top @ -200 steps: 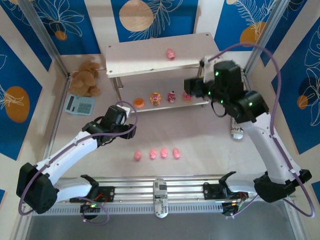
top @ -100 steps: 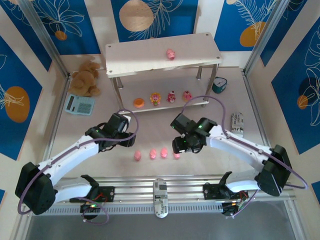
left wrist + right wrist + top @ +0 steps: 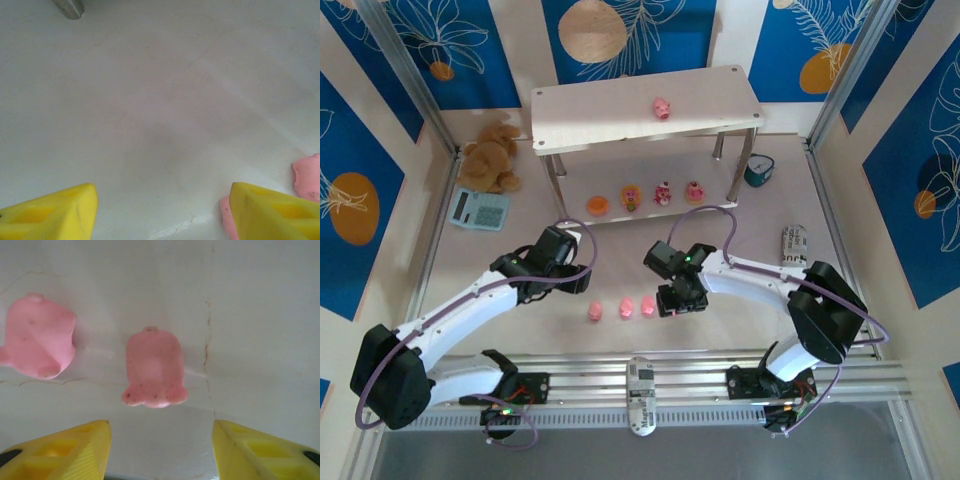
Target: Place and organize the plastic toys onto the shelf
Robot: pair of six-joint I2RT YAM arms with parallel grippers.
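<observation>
Centring on the target piglet (image 3: 154,367), I find it lying on the white table (image 3: 260,315) just ahead of the right gripper (image 3: 159,429). The yellow fingers (image 3: 65,450) stand well apart and hold nothing. My judgement for the pick is to descend straight and keep the body midway between the jaws. I would close across its flanks and stay clear of the neighbouring piglet (image 3: 37,337) to one side. The figure is smooth, rounded moulded plastic with stubby feet, so a shallow pinch may slip. The table surface is matt with hairline cracks.

From above, two more piglets (image 3: 626,309) lie further along the same row. The left gripper (image 3: 160,200) hangs near that row, open and empty. On the shelf (image 3: 590,110), one piglet (image 3: 661,108) sits on the pale top board. The orange round piece (image 3: 597,206) and three cupcake figures (image 3: 663,192) line the lower board.
</observation>
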